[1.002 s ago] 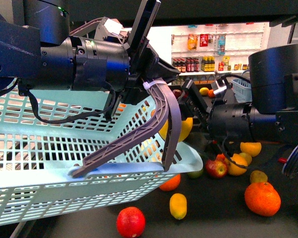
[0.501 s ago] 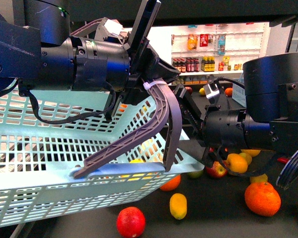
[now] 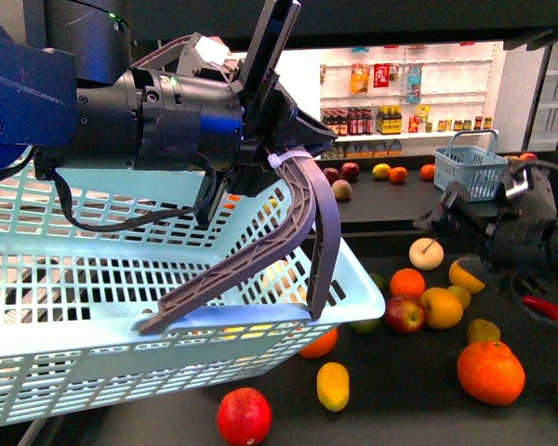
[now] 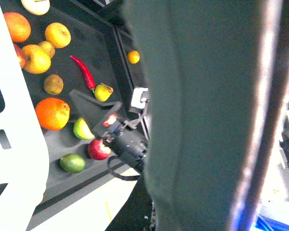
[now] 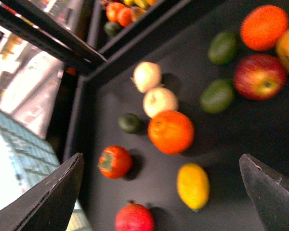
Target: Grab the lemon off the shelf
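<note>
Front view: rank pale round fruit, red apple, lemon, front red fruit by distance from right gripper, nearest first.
1. Pale round fruit, just below the right gripper.
2. Red apple, lower, mid-shelf.
3. Lemon, towards the front, below the basket corner.
4. Red fruit, front edge, farthest left.

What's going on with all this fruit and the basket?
A two-armed robot is after a lemon. A pale blue basket hangs by its handle from the left gripper, while the right gripper is open and empty above the black shelf. The lemon lies loose there among oranges and apples.
</note>
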Tool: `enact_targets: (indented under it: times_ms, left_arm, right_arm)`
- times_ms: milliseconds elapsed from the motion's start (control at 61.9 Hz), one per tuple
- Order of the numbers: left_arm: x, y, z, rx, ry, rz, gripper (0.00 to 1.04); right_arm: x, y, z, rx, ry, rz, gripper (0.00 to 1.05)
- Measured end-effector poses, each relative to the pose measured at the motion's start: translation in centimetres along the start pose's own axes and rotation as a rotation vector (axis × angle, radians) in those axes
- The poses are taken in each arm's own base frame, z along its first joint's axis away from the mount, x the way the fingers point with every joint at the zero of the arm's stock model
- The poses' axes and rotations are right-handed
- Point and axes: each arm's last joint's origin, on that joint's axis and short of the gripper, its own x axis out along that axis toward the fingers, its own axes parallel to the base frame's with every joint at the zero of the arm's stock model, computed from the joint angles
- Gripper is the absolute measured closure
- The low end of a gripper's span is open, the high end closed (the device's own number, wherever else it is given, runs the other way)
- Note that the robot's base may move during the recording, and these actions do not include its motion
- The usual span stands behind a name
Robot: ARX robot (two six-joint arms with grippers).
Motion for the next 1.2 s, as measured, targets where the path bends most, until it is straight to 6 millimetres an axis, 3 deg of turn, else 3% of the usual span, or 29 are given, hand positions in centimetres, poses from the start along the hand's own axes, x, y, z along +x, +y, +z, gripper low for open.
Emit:
enact_targets:
  times_ms: [210, 372, 533, 743, 1018, 1196]
  left_arm:
    - [0.0, 0.0, 0.0, 0.001, -0.004, 0.003, 0.99]
    - [0.0, 0.0, 0.0, 0.000, -0.006, 0.005, 0.99]
    - [0.0, 0.0, 0.0, 0.000, -0.001, 0.001, 0.99]
    - [0.0, 0.0, 0.0, 0.000, -0.003, 0.002, 0.99]
    - [0.0, 0.0, 0.0, 0.000, -0.004, 0.004, 0.99]
    - [0.0, 0.0, 0.0, 0.000, -0.001, 0.001, 0.99]
  right_arm:
    - [2.8, -3.3, -4.7, -0.220, 0.146, -0.142, 0.07]
    - [4.0, -4.4, -8.3, -0.329, 0.246, -0.132, 0.07]
    - [5.3, -2.5, -11.9, -0.459, 0.292, -0.027, 0.07]
    - [7.3, 0.2, -13.5, -0.553, 0.278, 0.054, 0.07]
    - [10.0, 0.0, -16.4, -0.600, 0.298, -0.002, 0.07]
    - [11.7, 0.1, -17.1, -0.613, 0.290, -0.039, 0.07]
